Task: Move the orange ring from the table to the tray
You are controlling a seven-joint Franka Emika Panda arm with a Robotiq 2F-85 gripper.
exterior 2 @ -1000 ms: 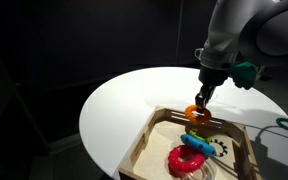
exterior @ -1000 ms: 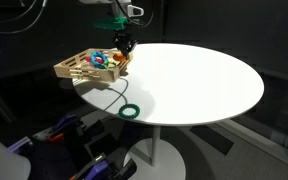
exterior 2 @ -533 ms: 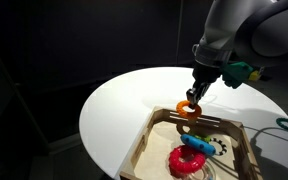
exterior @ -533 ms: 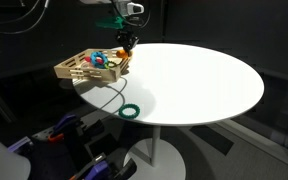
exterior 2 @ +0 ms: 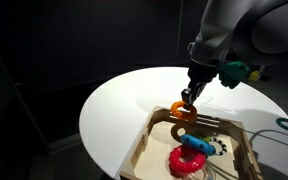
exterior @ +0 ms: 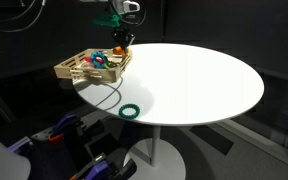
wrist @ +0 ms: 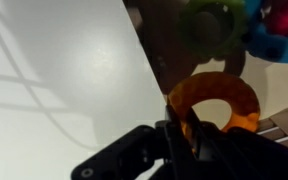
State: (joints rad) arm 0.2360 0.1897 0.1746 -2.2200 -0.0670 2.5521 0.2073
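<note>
My gripper is shut on the orange ring and holds it in the air just above the far edge of the wooden tray. In the wrist view the orange ring hangs upright, pinched at its lower left rim by the gripper. In an exterior view the gripper hovers over the tray at the table's far left edge. The tray holds a red ring and a blue piece.
A round white table carries the tray. A green ring lies near the table's front edge with a cable's thin shadow on the table near it. Several coloured toys fill the tray. Dark surroundings all round.
The gripper has lifted the orange ring and carried it a little away from the tray's middle, toward the tray's far corner.
</note>
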